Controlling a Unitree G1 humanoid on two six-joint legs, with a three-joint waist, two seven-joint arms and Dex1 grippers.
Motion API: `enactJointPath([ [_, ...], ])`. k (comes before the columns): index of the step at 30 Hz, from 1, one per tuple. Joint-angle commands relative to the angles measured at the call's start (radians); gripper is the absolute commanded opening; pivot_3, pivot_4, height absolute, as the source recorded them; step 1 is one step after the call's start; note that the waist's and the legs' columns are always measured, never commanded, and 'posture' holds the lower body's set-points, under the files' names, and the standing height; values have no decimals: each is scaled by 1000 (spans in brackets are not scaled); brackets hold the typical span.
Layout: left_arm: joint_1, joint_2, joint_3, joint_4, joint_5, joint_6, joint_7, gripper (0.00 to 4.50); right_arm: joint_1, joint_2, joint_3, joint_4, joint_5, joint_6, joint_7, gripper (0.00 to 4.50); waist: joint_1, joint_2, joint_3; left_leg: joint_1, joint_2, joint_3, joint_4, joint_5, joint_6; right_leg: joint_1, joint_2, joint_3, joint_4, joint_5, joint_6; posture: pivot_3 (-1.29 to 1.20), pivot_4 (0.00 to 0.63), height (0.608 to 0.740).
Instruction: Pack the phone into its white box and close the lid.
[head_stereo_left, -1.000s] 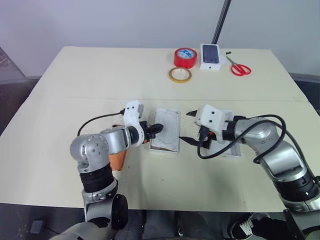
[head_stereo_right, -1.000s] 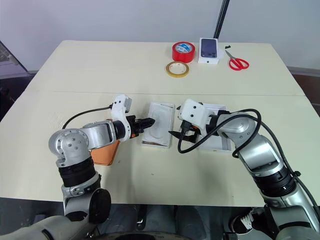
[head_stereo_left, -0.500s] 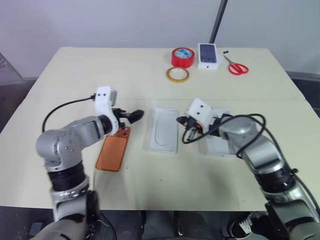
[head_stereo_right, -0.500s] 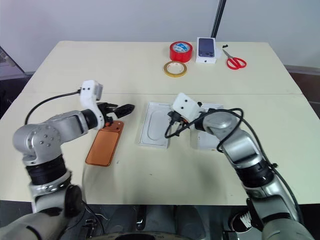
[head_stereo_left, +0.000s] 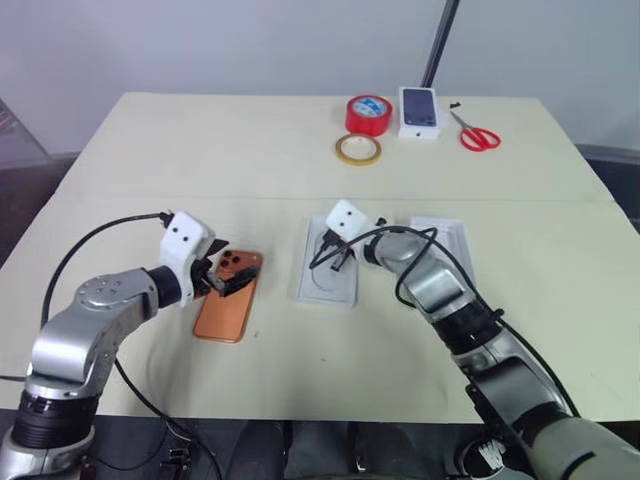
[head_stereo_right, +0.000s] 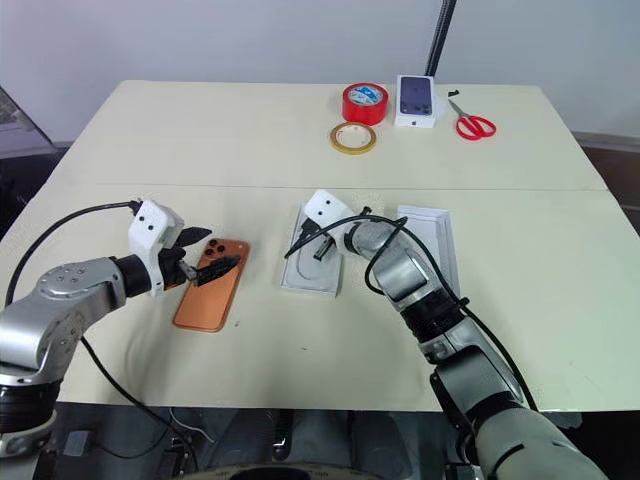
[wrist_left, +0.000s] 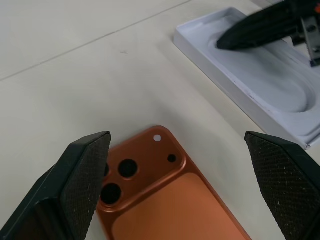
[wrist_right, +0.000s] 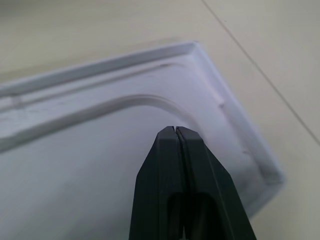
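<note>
The phone (head_stereo_left: 228, 296) lay back-up on the table (head_stereo_left: 180, 150), camera block at its far end. The left gripper (head_stereo_left: 228, 279) hung just over that camera end with its fingers (wrist_left: 82, 175) spread wide apart, one each side of the phone's top corner, nothing held; whether a tip touched the phone couldn't be told from the head views.

Just to the phone's right, w/ a strip of bare table between, sat the white insert (head_stereo_left: 331, 260) with its oval recess. The right gripper (head_stereo_right: 312, 245) was over the insert, fingers (wrist_right: 177, 165) pressed together on nothing, tips at the recess near the insert's far corner, prob. resting on it. Right of the insert, close but apart, lay the white box (head_stereo_left: 446, 246), partly hidden by the right arm.

Far edge of the table, well apart from all this: red tape roll (head_stereo_left: 369, 114), yellow tape ring (head_stereo_left: 358, 150), small printed box (head_stereo_left: 420, 112), red scissors (head_stereo_left: 478, 134). Open table lay left of the phone, in front of the near edges of phone and insert, and across the middle band up to the tape
</note>
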Motion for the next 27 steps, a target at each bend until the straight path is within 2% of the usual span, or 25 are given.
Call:
enactJointPath([
  [1,23,-1,110,-35,-41,49,43,4500,-8,0,-23,-74,14,-29,44,42,-1,0,0,0,0,0,0,0,0,0,0,0,0,0,0,0,150,717],
  [6,45,-31,314,-13,-152,245,142,4500,6,13,-42,-308,133,63,175,42,-5,0,0,0,1,0,0,0,1,-1,1,0,1,0,0,0,150,717],
  [10,82,-28,382,-41,-230,397,168,4500,-3,28,13,-414,174,147,238,42,-4,0,0,0,1,0,0,-1,1,0,0,0,1,0,0,0,150,717],
  [14,52,-95,448,-5,-319,593,219,4500,-42,33,199,-389,89,171,265,42,2,0,0,0,0,-1,0,-1,1,0,-1,0,1,0,0,0,150,717],
  [21,6,-146,413,18,-327,783,271,4500,-82,94,307,-291,43,177,270,42,0,-1,-1,0,0,-2,1,-1,1,-1,-1,-1,2,0,0,0,150,717],
  [27,15,-161,360,9,-367,794,281,4500,-94,98,391,-247,-21,160,286,42,0,0,-2,1,0,-1,0,0,0,0,-1,-1,1,0,0,0,150,717],
])
